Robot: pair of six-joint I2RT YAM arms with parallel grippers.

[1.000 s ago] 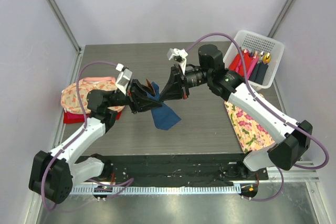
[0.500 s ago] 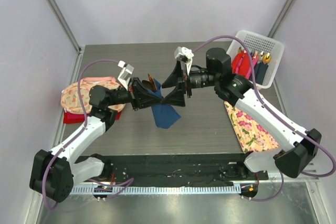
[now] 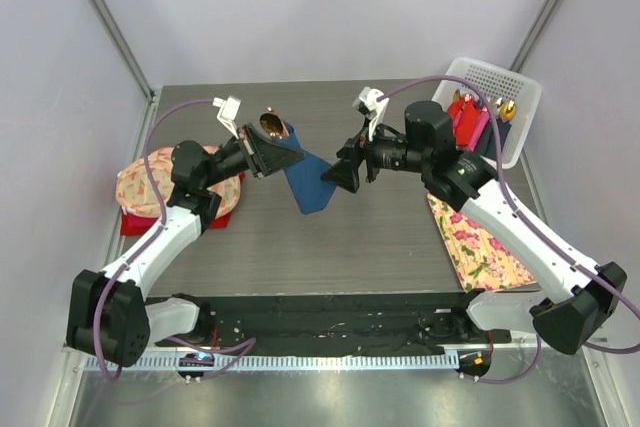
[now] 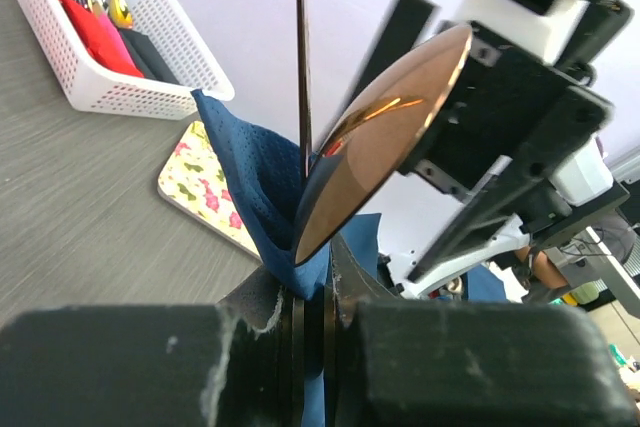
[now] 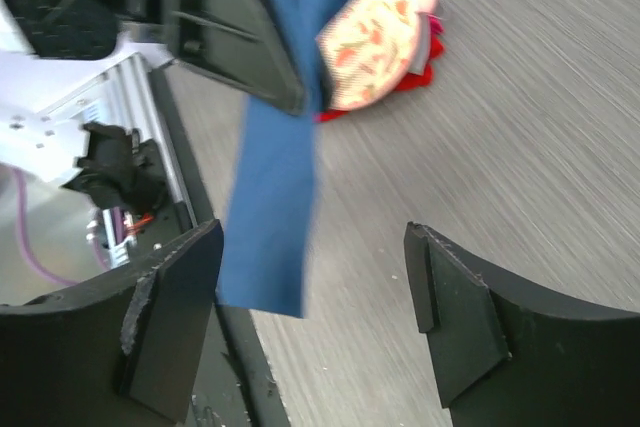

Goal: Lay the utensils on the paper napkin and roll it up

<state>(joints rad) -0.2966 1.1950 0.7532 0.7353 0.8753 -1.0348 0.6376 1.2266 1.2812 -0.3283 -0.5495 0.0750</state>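
**A:** How are the two arms set?

**B:** From above, the left arm reaches from its near-left base up and across. Its left gripper (image 3: 288, 155) points right over the middle of the table (image 3: 390, 237). The right arm stretches from the near right, elbow high, and its right gripper (image 3: 340, 164) points left at it. The two tips are near each other but apart.

**A:** And the jaws?

**B:** The left jaws are pressed together, pinching the paper napkin (image 3: 305, 185) with the utensils (image 3: 271, 125) wrapped in its upper end. The bundle is lifted off the table and the blue tail hangs down towards the near right. The right jaws are spread, with nothing between them.

**A:** What do the wrist cameras add?

**B:** The left wrist view shows the pinch itself, the blue paper caught between the closed fingers (image 4: 345, 292). A copper spoon bowl (image 4: 390, 137) stands up out of the paper. There is also a thin dark line (image 4: 300, 47), possibly a second piece seen edge-on. That view also shows the white basket (image 4: 150, 97) on the far right of the table and a floral cloth (image 4: 205, 182) near it. The right wrist view shows the napkin hanging as a narrow strip between its own spread fingers (image 5: 170, 317). The left-hand floral cloth (image 5: 375, 37) lies beyond, on something red.
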